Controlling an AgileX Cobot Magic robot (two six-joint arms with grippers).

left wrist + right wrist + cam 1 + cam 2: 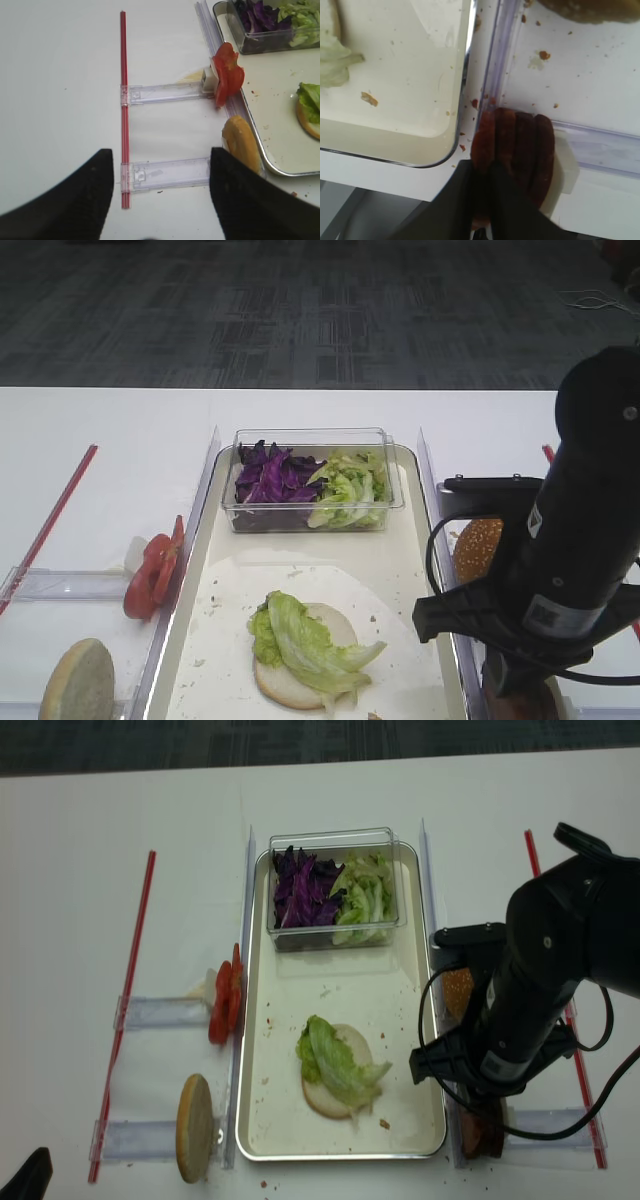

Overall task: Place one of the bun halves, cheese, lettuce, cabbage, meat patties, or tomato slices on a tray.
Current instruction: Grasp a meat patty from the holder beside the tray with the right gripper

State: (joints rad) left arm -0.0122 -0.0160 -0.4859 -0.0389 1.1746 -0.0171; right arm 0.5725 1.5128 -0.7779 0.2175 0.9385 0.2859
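My right gripper (482,175) is pinched on the leftmost of the patties (515,150), which stand on edge in a clear holder (600,145) just right of the tray (462,75), near its front corner. On the tray a bun base (335,1095) lies with lettuce (335,1065) draped over it, and a clear box (335,885) at the far end holds cabbage (300,890) and more lettuce. My left gripper (160,200) hangs spread and empty over the table (60,100), left of the tomato slices (227,75) and a bun half (242,145) standing on edge.
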